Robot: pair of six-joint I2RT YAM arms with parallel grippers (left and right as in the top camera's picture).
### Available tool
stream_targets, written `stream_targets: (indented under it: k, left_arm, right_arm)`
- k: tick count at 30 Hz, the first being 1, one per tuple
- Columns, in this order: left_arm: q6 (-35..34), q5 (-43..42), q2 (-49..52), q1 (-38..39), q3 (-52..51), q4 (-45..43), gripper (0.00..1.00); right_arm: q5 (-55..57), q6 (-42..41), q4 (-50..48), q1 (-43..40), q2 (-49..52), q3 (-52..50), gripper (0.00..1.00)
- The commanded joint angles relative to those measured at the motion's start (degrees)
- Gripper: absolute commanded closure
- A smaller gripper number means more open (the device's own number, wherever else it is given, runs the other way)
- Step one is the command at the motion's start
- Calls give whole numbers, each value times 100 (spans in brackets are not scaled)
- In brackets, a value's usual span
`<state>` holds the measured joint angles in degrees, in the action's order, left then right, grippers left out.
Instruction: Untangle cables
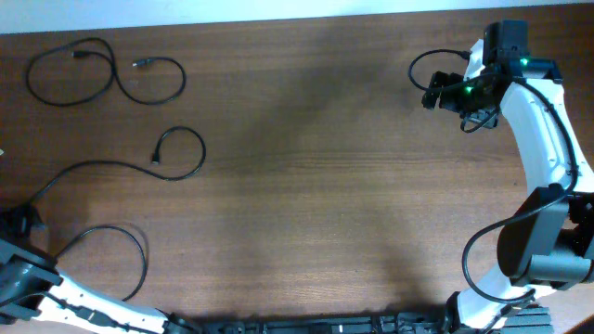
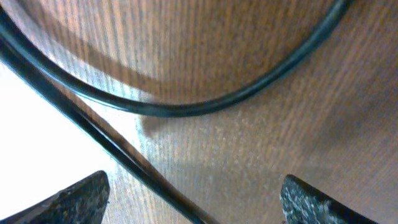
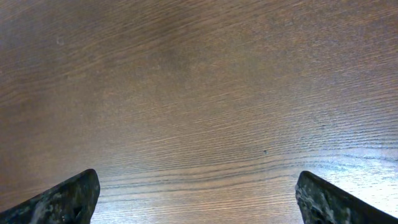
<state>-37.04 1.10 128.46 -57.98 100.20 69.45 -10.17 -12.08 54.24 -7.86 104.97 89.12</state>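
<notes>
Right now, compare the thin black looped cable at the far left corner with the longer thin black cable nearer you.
The corner cable shows both plug ends; the longer cable, one. The corner cable lies alone; the longer cable reaches the left gripper. Both are thin and black.

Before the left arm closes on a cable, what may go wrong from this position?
1. A curved strand and a straight strand lie close together at the open left gripper; closing there could catch both, or the wrong one.
2. The right gripper is open above bare table, far from the cables, so a pull by the left gripper alone might drag them into each other.
</notes>
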Motion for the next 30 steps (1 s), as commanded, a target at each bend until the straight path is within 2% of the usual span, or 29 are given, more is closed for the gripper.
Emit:
stream_targets:
  k: [1, 4, 7, 10, 15, 17, 21, 25, 30]
  left_arm:
    - [66, 267, -151, -7, -503, -70, 11]
    - [76, 63, -151, -107, -748, -214, 7]
    - [398, -2, -238, -208, -748, -188, 3]
    - [452, -85, -713, -413, -748, -144, 5]
    - [1113, -621, -1460, -525, -800, -162, 5]
    - [1482, -1084, -1565, -525, -1029, -446, 6]
    - [1495, -1078, -1777, -656, -1947, -1165, 7]
    - [1683, -1117, -1781, -732, -2251, -1510, 12]
    - [1676, -970, -1781, -732, -2852, -2138, 12]
  right_arm:
    - [33, -46, -2, -31, 42, -13, 2]
    - [33, -46, -2, -31, 42, -13, 2]
    - [33, -46, -2, -31, 42, -13, 2]
    - [33, -46, -2, -31, 42, -13, 2]
    - [33, -46, -2, -31, 42, -13, 2]
    - [33, -46, -2, -31, 42, -13, 2]
    - [33, -46, -2, -31, 42, -13, 2]
    - [33, -46, -2, -31, 42, -13, 1]
    - [33, -46, -2, -31, 42, -13, 2]
